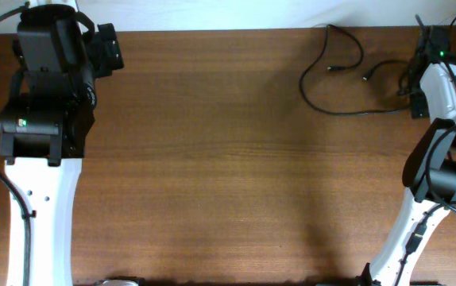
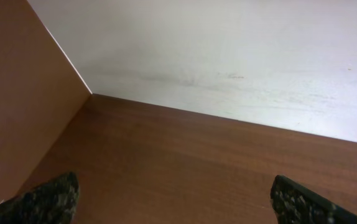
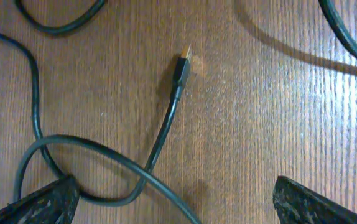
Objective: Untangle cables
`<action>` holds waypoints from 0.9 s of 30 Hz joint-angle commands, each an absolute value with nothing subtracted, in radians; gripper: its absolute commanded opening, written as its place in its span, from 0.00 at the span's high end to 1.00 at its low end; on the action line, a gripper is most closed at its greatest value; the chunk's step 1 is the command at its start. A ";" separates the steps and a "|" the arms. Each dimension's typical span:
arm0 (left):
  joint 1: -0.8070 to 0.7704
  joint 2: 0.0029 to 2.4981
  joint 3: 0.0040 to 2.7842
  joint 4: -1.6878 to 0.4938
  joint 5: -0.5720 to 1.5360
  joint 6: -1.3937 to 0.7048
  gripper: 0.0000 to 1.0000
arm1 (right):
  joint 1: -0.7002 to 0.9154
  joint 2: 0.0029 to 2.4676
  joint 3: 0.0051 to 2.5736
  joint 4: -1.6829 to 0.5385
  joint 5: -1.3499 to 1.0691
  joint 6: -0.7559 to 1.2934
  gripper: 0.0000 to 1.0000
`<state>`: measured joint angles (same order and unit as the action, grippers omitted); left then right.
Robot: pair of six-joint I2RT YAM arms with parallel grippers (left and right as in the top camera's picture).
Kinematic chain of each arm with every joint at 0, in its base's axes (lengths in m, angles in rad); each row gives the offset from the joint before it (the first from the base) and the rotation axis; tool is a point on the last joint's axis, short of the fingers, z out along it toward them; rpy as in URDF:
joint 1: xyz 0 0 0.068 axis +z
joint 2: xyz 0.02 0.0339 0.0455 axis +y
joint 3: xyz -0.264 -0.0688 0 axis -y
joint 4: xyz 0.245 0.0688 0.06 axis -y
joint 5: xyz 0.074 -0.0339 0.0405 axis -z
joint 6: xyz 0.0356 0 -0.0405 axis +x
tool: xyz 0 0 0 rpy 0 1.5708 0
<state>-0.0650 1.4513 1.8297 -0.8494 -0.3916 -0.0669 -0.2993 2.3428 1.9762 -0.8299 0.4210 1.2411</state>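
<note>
Thin black cables [image 1: 323, 94] lie in loose loops at the table's far right, with two small plug ends [image 1: 335, 69] in the middle. My right gripper [image 1: 428, 46] hovers over their right end. In the right wrist view it [image 3: 175, 205] is open, with a cable between the fingers [image 3: 48, 202]. There, one cable [image 3: 166, 127] ends in a metal-tipped plug [image 3: 183, 61] and crosses under another cable [image 3: 104, 152] near the left finger. My left gripper [image 1: 109, 49] sits at the far left corner, away from the cables. It [image 2: 175, 202] stands open over bare wood.
The brown wooden table [image 1: 212, 159] reaches a white wall [image 2: 228, 56] at the back. The white arm links [image 1: 41, 214] and the thick robot wiring [image 1: 419, 230] lie along both sides. More cable loops [image 3: 60, 25] run off the top of the right wrist view.
</note>
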 commanded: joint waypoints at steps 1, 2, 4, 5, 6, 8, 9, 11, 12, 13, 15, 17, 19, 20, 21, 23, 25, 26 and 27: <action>-0.062 1.459 1.832 -0.848 -0.388 -0.051 0.01 | -0.302 2.383 1.979 -0.822 0.441 1.227 0.01; -0.063 1.459 1.832 -0.848 -0.388 -0.051 0.01 | -0.302 2.394 1.979 -0.823 0.438 1.227 0.01; -0.062 1.459 1.832 -0.848 -0.388 -0.051 0.01 | -0.300 2.413 1.979 -0.823 0.427 1.227 0.00; -0.062 1.459 1.832 -0.847 -0.388 -0.051 0.01 | -0.300 2.428 1.979 -0.823 0.413 1.227 0.04; -0.062 1.459 1.832 -0.847 -0.388 -0.051 0.01 | -0.300 2.433 1.979 -0.825 0.411 1.227 0.31; -0.062 1.459 1.832 -0.847 -0.388 -0.051 0.01 | -0.300 2.430 1.980 -0.827 0.389 1.227 0.96; -0.062 1.459 1.832 -0.847 -0.388 -0.051 0.01 | -0.300 2.423 1.980 -0.834 0.360 1.226 0.96; -0.063 1.459 1.832 -0.847 -0.388 -0.051 0.01 | -0.290 2.393 1.980 -0.830 0.324 1.191 0.96; -0.063 1.459 1.832 -0.847 -0.388 -0.051 0.01 | -0.274 2.363 1.980 -0.811 0.325 1.148 0.96; -0.063 1.459 1.832 -0.847 -0.388 -0.051 0.01 | -0.258 2.340 1.981 -0.783 0.326 1.093 0.96; -0.063 1.459 1.832 -0.847 -0.388 -0.051 0.01 | -0.224 2.312 1.981 -0.728 0.326 1.001 0.96; -0.063 1.459 1.832 -0.847 -0.387 -0.052 0.01 | -0.172 2.295 1.982 -0.683 0.353 0.874 0.96; -0.063 1.459 1.832 -0.847 -0.384 -0.052 0.01 | -0.104 2.295 1.983 -0.673 0.432 0.830 0.96; -0.063 1.459 1.832 -0.847 -0.384 -0.052 0.01 | -0.075 2.295 1.983 -0.654 0.431 0.760 0.96; -0.063 1.459 1.832 -0.847 -0.384 -0.052 0.01 | -0.050 2.295 1.983 -0.637 0.430 0.706 0.96; -0.063 1.459 1.832 -0.847 -0.384 -0.052 0.01 | -0.007 2.297 1.982 -0.614 0.430 0.633 0.96; -0.063 1.459 1.832 -0.848 -0.384 -0.051 0.01 | 0.027 2.304 1.982 -0.612 0.430 0.624 0.96; -0.063 1.459 1.832 -0.849 -0.384 -0.051 0.01 | 0.033 2.312 1.982 -0.611 0.430 0.624 0.96; -0.063 1.459 1.832 -0.850 -0.384 -0.051 0.01 | 0.033 2.321 1.982 -0.609 0.430 0.624 0.96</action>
<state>-0.0650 1.4513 1.8297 -0.8494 -0.3916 -0.0669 0.0315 2.3241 1.9762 -0.6144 0.4034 0.6640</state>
